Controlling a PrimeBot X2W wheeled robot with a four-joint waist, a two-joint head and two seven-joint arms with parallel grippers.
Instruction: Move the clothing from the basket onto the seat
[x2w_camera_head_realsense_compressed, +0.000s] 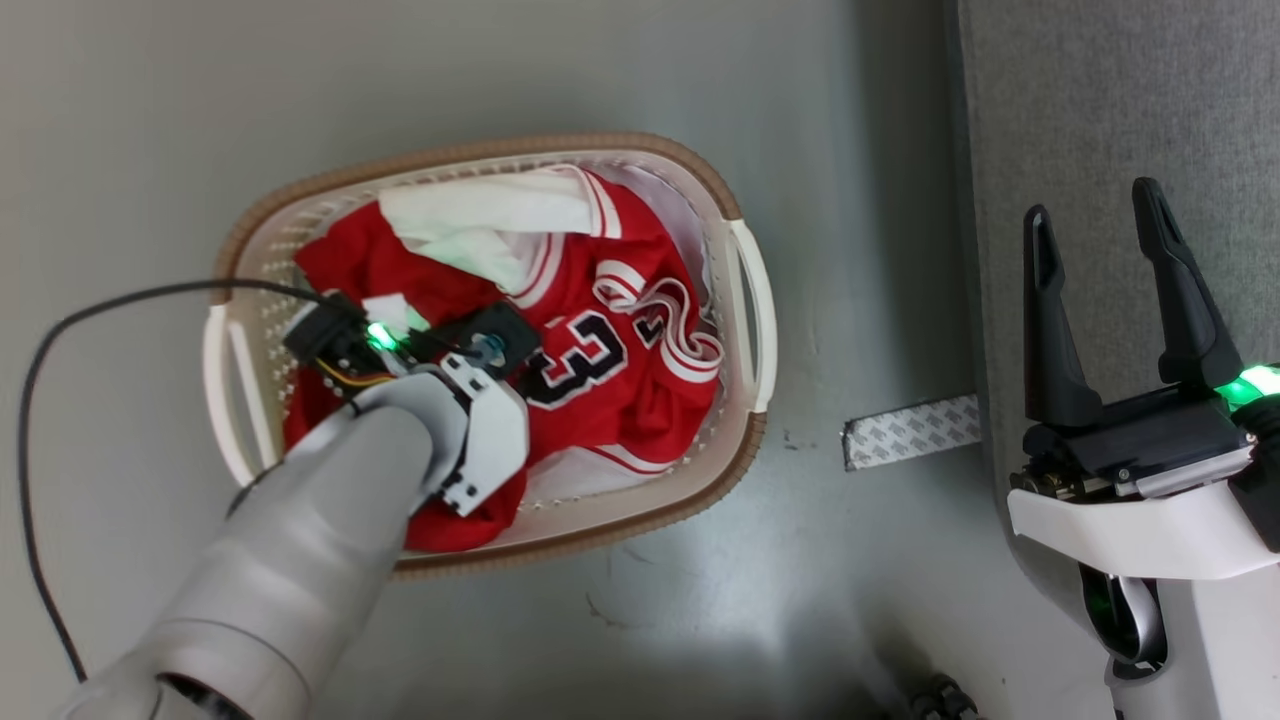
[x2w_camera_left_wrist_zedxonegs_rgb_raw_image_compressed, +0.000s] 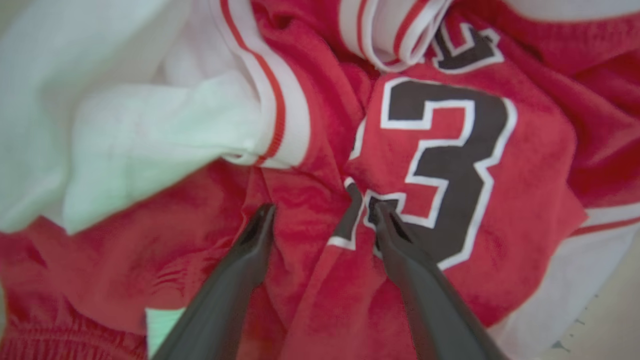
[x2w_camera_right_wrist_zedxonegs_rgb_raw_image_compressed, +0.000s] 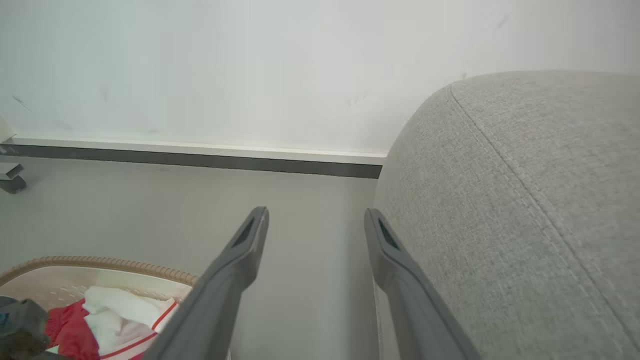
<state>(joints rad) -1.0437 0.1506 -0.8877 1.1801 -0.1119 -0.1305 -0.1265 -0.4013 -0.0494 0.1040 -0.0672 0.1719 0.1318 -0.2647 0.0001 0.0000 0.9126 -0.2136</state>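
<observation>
The red jersey (x2w_camera_head_realsense_compressed: 600, 330) with its black number and white fabric part lies crumpled in the cream basket (x2w_camera_head_realsense_compressed: 745, 300) with the brown rim. My left arm reaches down into the basket. In the left wrist view the left gripper (x2w_camera_left_wrist_zedxonegs_rgb_raw_image_compressed: 320, 210) is open, its fingertips just above the red cloth beside the number 3 (x2w_camera_left_wrist_zedxonegs_rgb_raw_image_compressed: 450, 160), a fold of cloth below them. My right gripper (x2w_camera_head_realsense_compressed: 1095, 215) stands open at the right, over the edge of the grey seat (x2w_camera_head_realsense_compressed: 1100, 100), holding nothing. The right wrist view shows the right gripper (x2w_camera_right_wrist_zedxonegs_rgb_raw_image_compressed: 315, 215) beside the seat (x2w_camera_right_wrist_zedxonegs_rgb_raw_image_compressed: 525, 200).
The basket stands on a grey floor (x2w_camera_head_realsense_compressed: 850, 600). A strip of patterned tape (x2w_camera_head_realsense_compressed: 910, 432) lies on the floor beside the seat. A black cable (x2w_camera_head_realsense_compressed: 60, 330) loops from my left wrist over the floor. A pale wall with a dark skirting (x2w_camera_right_wrist_zedxonegs_rgb_raw_image_compressed: 200, 160) stands beyond.
</observation>
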